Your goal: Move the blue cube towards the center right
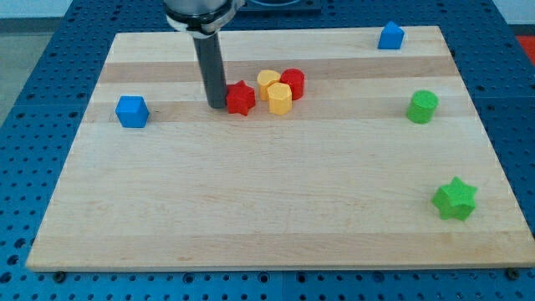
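A blue cube (131,111) sits near the left edge of the wooden board (276,209). My tip (216,105) is down on the board, well to the cube's right and apart from it. The tip stands right beside the left side of a red star block (242,99). A second blue block (390,36), house-shaped, sits at the view's top right.
Just right of the red star are two yellow blocks (279,98) (267,81) and a red cylinder (292,83), packed together. A green cylinder (423,106) sits at the right, and a green star (455,199) at the lower right. The board lies on a blue perforated table.
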`<action>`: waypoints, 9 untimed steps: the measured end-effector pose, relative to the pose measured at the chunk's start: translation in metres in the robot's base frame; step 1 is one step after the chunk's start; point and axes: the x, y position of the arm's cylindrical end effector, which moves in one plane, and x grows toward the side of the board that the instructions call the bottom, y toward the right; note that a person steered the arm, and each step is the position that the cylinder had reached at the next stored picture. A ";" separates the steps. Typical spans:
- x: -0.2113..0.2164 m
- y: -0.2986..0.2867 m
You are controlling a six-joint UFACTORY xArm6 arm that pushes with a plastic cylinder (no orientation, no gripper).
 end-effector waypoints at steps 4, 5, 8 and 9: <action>-0.049 -0.125; -0.041 -0.171; 0.011 -0.150; 0.029 -0.103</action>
